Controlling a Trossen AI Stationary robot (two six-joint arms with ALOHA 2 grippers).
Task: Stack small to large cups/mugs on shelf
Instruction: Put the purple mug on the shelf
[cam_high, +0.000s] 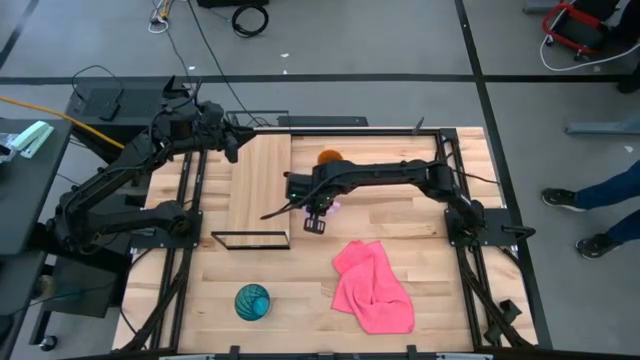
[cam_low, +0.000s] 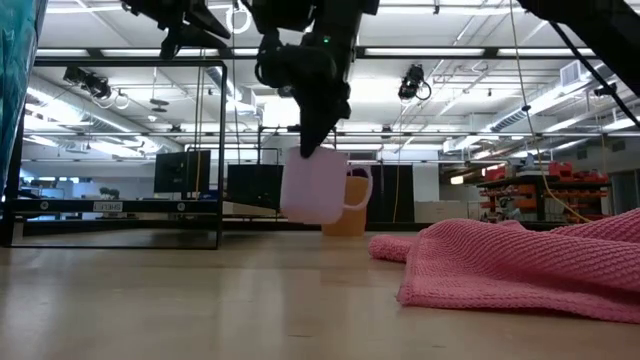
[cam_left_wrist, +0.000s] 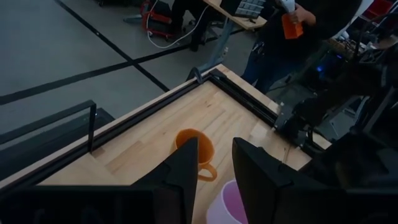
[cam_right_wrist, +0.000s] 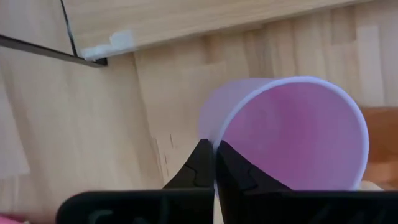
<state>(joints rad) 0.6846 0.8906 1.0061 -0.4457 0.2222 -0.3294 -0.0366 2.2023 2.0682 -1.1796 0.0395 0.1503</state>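
Grey floor crossed by dark tape lines surrounds a light-wood table (cam_high: 420, 215), and a person's legs and shoes (cam_high: 590, 205) show at the right edge of the room. On the table's left half lies the shelf (cam_high: 262, 185), a long pale board on a thin black frame. The right gripper (cam_high: 316, 214) hangs just right of the shelf with its fingers clamped on the rim of the pale purple mug (cam_low: 315, 187), which the low view shows lifted clear of the tabletop. The orange mug (cam_high: 330, 157) stands upright just beyond it, toward the far edge. A pink cloth (cam_high: 372, 287) lies crumpled on the near right, and the teal cup (cam_high: 252, 301) sits near the front, well apart from the shelf. The left gripper (cam_left_wrist: 214, 165) hovers over the shelf's far end, fingers apart and holding nothing.
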